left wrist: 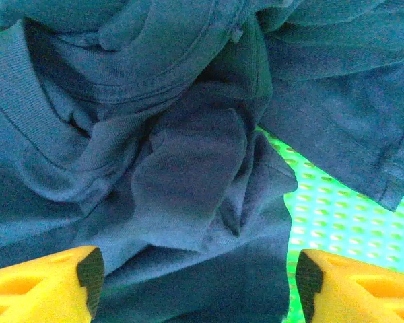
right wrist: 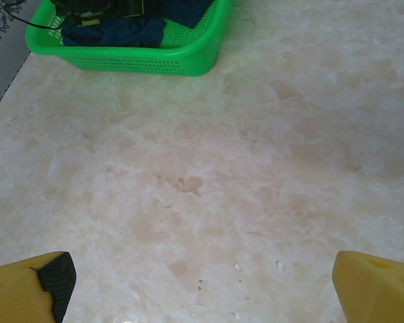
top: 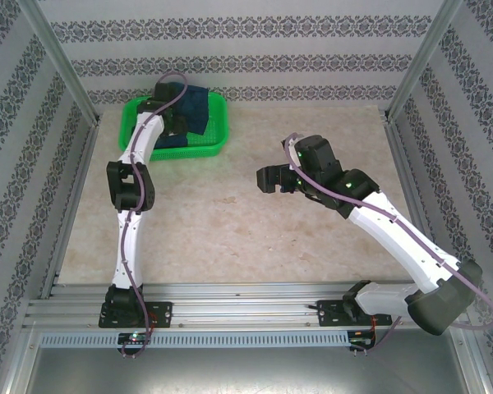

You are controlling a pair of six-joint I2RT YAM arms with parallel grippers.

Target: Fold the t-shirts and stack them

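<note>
As the dark navy cloth t-shirt (left wrist: 188, 168) sits unfolded in the green plastic mesh basket (top: 199, 150), open left fingers (left wrist: 54, 282) straddle it; right fingers (right wrist: 34, 282) gape empty.

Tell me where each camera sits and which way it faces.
Top external: high behind the robot, looking down on the table; left arm reaching into the green mesh basket, right arm mid-table.
Left wrist: over the basket, facing down at the crumpled navy t-shirt; left gripper open at bottom.
Right wrist: high over the table, facing the basket; right gripper open at bottom.
Shared: all three show basket and t-shirt.
</note>
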